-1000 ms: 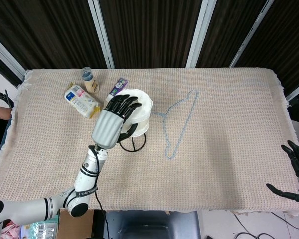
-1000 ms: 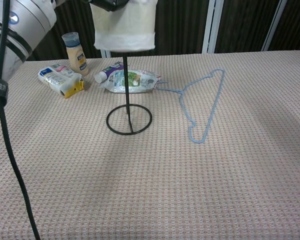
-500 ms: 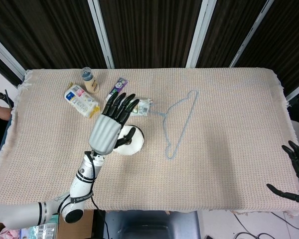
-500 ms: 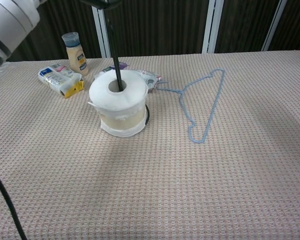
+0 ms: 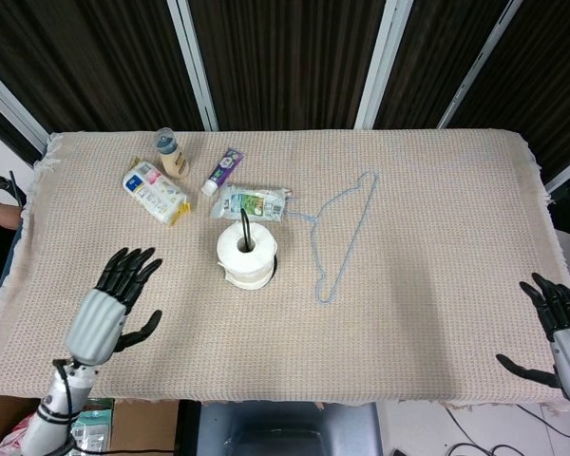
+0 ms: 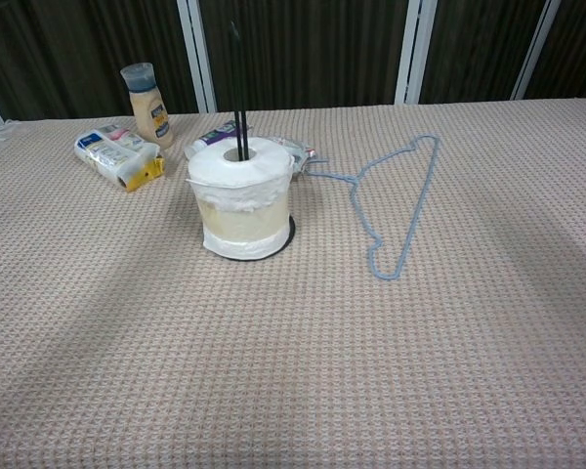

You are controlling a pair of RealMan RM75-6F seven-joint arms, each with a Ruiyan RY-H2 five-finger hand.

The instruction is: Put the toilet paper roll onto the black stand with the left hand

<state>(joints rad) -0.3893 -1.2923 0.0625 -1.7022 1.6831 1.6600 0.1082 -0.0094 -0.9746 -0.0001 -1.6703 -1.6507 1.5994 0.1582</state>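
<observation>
Open tabletop [image 5: 427, 313] from 3 to 9 o'clock of the roll [image 5: 246, 255]; hanger [image 5: 340, 236] at 3, packet [image 5: 253, 202] touching at 12.

Cloth-covered table [image 5: 437, 313] with stand [image 6: 291, 234], hanger [image 5: 340, 233], bottle [image 5: 170, 152], tube [image 5: 223, 170], two packets [image 5: 156, 192].

white roll on a black stand, beige woven cloth

toilet paper roll [image 6: 240, 200] white; stand [image 6: 238, 86] black; hanger [image 5: 340, 234] pale blue; tablecloth [image 6: 391, 371] beige waffle-weave; bottle [image 6: 145, 103] cream with grey cap.
</observation>
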